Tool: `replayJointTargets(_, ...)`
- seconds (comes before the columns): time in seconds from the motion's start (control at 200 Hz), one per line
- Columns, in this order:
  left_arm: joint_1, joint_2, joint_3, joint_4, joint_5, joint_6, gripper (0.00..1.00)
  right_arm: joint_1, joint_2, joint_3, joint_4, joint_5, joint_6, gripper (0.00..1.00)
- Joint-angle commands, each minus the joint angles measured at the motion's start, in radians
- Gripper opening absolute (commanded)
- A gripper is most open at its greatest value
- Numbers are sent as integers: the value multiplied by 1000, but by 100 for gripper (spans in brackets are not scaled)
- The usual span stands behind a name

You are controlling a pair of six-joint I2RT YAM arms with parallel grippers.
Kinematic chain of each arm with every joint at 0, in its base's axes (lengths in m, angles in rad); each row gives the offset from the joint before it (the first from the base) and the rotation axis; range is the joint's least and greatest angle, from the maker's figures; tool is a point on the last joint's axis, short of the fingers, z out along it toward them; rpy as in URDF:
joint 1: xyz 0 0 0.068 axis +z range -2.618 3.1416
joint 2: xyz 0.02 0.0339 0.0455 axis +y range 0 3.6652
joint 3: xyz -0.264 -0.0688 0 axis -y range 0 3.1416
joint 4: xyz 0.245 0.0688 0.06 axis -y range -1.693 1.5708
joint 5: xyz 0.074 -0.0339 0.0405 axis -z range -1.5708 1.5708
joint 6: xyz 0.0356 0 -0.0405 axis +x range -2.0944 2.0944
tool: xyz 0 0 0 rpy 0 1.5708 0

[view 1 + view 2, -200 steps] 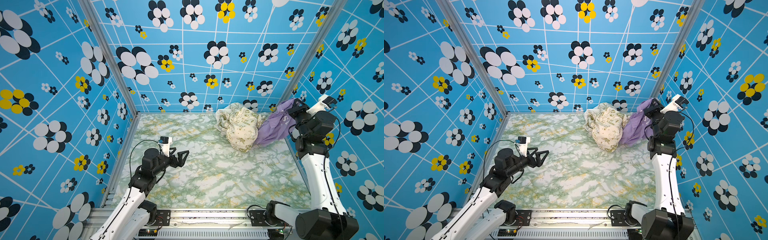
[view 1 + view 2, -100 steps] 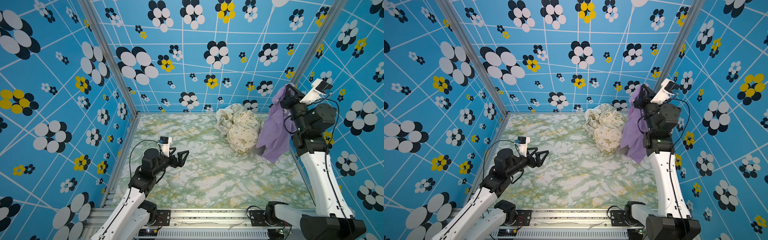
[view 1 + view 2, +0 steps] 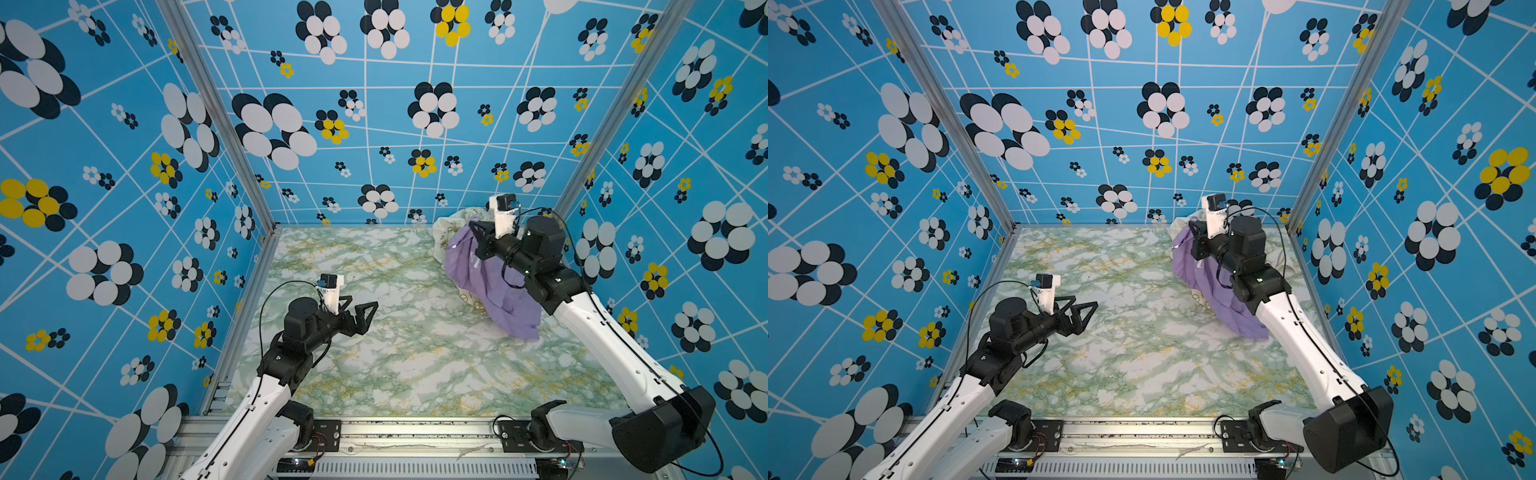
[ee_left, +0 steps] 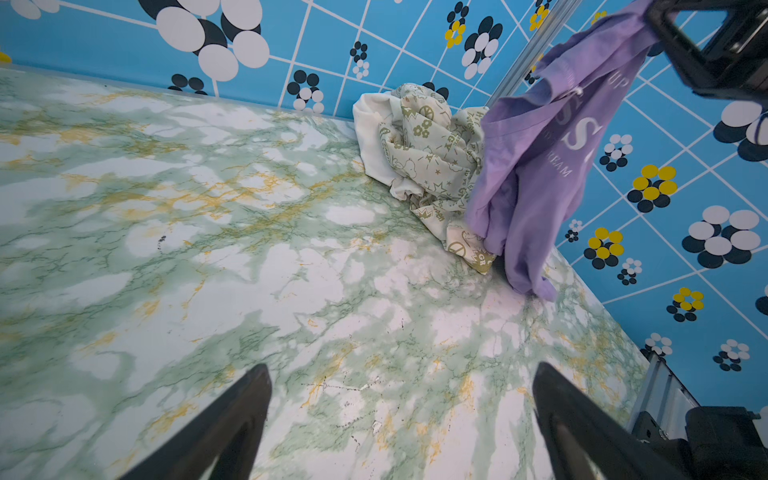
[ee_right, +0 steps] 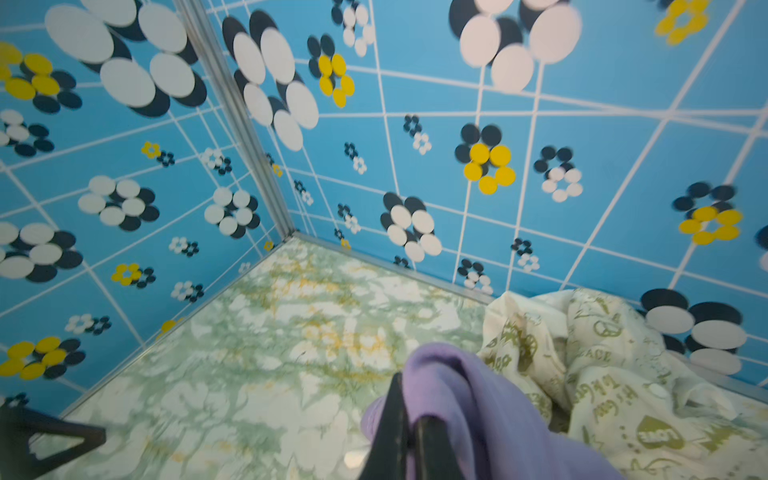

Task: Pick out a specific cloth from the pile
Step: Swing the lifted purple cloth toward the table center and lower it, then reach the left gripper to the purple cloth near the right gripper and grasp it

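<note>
Your lavender cloth (image 3: 494, 291) is off the pile now. A second ago it lay slumped against the cream heap in the far right corner. Half a second ago it hung high beside the right wall. Now it hangs from the right pincer (image 3: 473, 232), which has swung inward and lower, out over the counter (image 3: 374, 374).

The right wrist view shows that pincer (image 5: 406, 399) clamped tight on a fold of the purple fabric (image 5: 478, 395), with nothing cream caught in the grip. From the left wrist camera you can see the cloth (image 4: 540, 166) draping down in one long fall, white lettering outward. Its lowest tip seems to brush the counter just beside a stray corner of the pile (image 4: 424, 153).

The pile (image 3: 446, 232) has kept to its corner, partly hidden behind the hanging cloth in both top views. It has hardly shifted, so you have the right piece alone.

I'd call the picking-out nearly done. What's left is carrying the cloth well apart from the heap and letting go. Watch that trailing hem, since it could snag the cream corner if you drag low.

Your left pincer (image 3: 365, 306) has not moved, and it hovers spread wide and empty over the near left of the counter
</note>
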Motion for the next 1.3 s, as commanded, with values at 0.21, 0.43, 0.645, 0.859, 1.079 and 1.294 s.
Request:
replayJointTargets(0.21,-5,-4,-15,24,-4,-11,99,133,102,-124,-150,-56,-106,49)
replayJointTargets(0.43,-11,11,-20,30,-1,-12,99,130,24,-158,-182,72,-101,85)
replayJointTargets(0.645,-67,60,-1,32,-26,23,99,88,-90,-217,-195,157,-45,94)
replayJointTargets(0.859,-205,163,76,-25,-92,143,99,5,-178,-271,-225,195,34,96)
replayJointTargets(1.079,-358,360,209,-81,-142,325,99,-37,-220,-308,-245,249,72,99)
replayJointTargets(1.294,-457,584,351,-116,-171,445,99,-67,-220,-343,-244,264,106,99)
